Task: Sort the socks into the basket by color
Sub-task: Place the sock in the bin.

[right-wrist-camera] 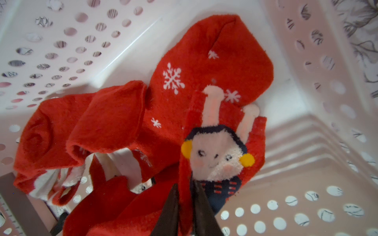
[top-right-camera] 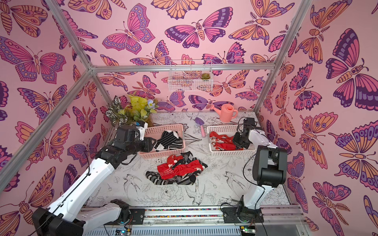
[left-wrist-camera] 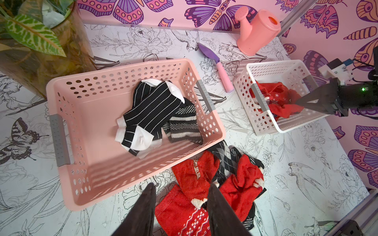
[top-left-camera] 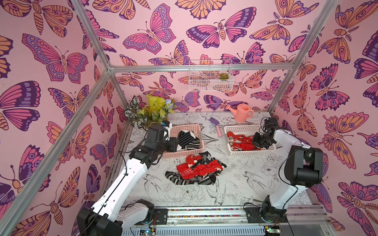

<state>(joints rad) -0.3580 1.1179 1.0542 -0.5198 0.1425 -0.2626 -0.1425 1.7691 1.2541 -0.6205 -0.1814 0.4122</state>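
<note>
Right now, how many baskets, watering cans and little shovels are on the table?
Baskets: 2, a pink basket and a white basket
Watering can: 1
Shovel: 1
Total: 4

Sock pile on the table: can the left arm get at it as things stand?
Probably yes. The left gripper hangs open close by the sock pile, next to the pink basket, with nothing in between.

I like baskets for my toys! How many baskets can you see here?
3. A pink basket on the table holds black-and-white socks. A white basket beside it holds red socks. A wire basket hangs on the wall behind. None looks hidden.
</note>
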